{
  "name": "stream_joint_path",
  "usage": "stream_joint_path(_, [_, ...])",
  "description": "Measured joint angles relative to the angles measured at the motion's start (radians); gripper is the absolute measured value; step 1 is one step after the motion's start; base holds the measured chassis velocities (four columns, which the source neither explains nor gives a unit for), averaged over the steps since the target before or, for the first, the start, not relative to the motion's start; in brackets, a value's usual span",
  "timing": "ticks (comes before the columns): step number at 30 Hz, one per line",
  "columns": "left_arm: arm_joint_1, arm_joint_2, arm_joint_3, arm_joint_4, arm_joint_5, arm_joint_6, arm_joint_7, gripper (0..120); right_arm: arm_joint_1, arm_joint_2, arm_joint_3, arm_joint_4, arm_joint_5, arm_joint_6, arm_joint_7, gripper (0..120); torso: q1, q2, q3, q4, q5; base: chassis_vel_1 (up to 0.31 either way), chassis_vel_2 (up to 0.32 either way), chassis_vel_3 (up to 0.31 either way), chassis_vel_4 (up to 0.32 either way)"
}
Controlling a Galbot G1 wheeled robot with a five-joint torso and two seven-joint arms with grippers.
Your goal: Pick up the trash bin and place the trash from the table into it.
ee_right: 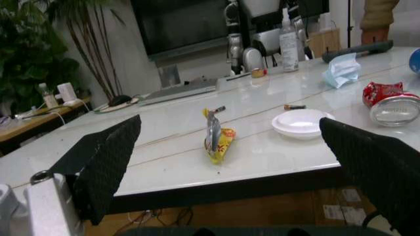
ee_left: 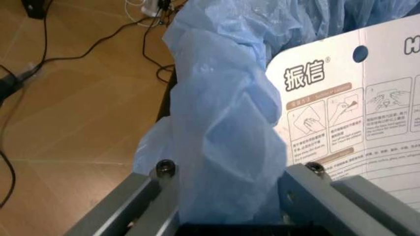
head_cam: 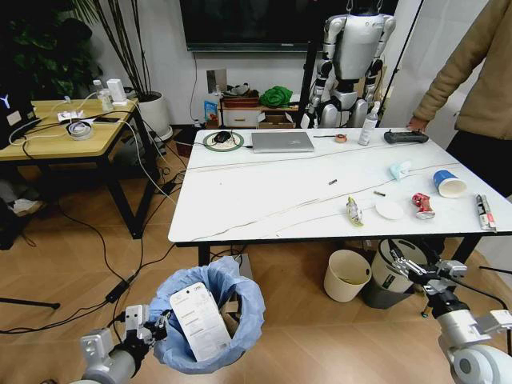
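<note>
Grey laptop (head_cam: 282,142) closed, upper centre of head view. Black mouse (head_cam: 222,137) on round green-rimmed pad (head_cam: 223,142) just left of it. White spray bottle (head_cam: 368,126) upright further right; small tape roll (head_cam: 341,138) between laptop and bottle. Black remote-like device (head_cam: 406,137) at upper right. Cream plastic bin (head_cam: 347,274) on floor at lower right, beside white bin with black rim (head_cam: 388,276). Light-wood table (head_cam: 60,132) at upper left. Humanoid robot (head_cam: 352,56) hangs top centre.

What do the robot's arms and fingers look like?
Both arms are silvery-grey metal tubes with rounded joints. The left gripper has plain grey metal fingers with small dark screws. The right gripper has black, finely textured fingers and dark cables.
</note>
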Motion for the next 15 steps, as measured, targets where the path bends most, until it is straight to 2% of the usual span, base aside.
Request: stream_joint_path(15, [-0.001,-0.004,0.007,-0.004,0.004,0.000,-0.001,0,-0.006,-0.004,0.009,-0.003,0.005,0.008,-0.019,100,0.000,0.000,0.000,-0.0002,0.0003,-0.084,-0.104,0.081,0.100])
